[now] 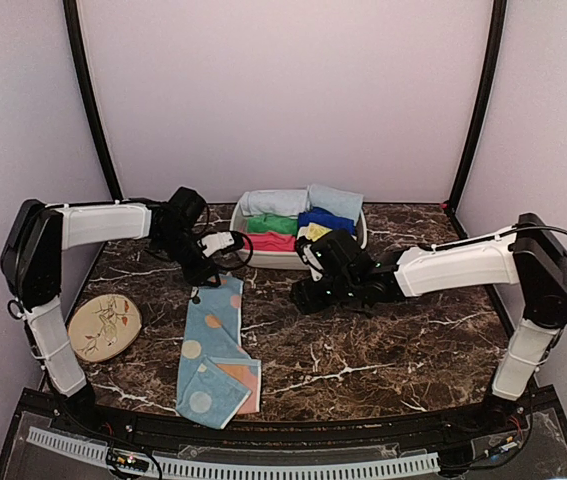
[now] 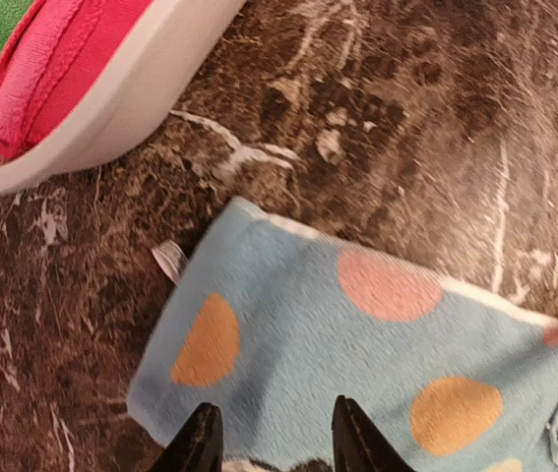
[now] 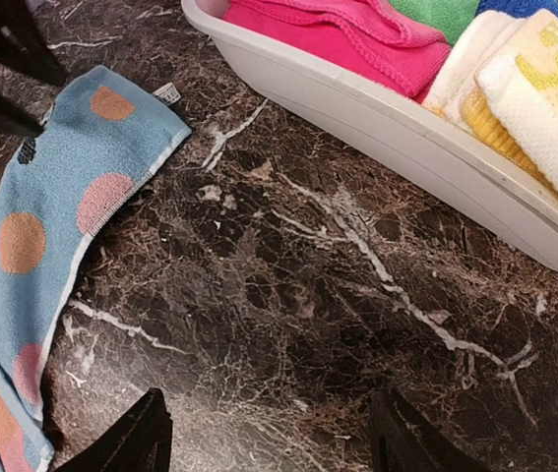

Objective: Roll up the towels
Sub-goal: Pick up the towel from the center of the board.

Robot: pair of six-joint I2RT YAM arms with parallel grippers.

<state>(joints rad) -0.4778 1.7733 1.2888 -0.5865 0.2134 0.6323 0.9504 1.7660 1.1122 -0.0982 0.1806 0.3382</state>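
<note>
The spotted towel is blue with orange, pink and cream spots and lies flat lengthwise on the dark marble table, its near end folded over. It also shows in the left wrist view and the right wrist view. My left gripper is open just above the towel's far end, empty. My right gripper is open and empty over bare marble to the right of the towel. A plain pale blue towel lies rolled at the back right of the bin.
A white bin at the back centre holds rolled pink, green, dark-blue, yellow and pale towels. Its wall is close to both grippers. A round beige plate with a drawing lies front left.
</note>
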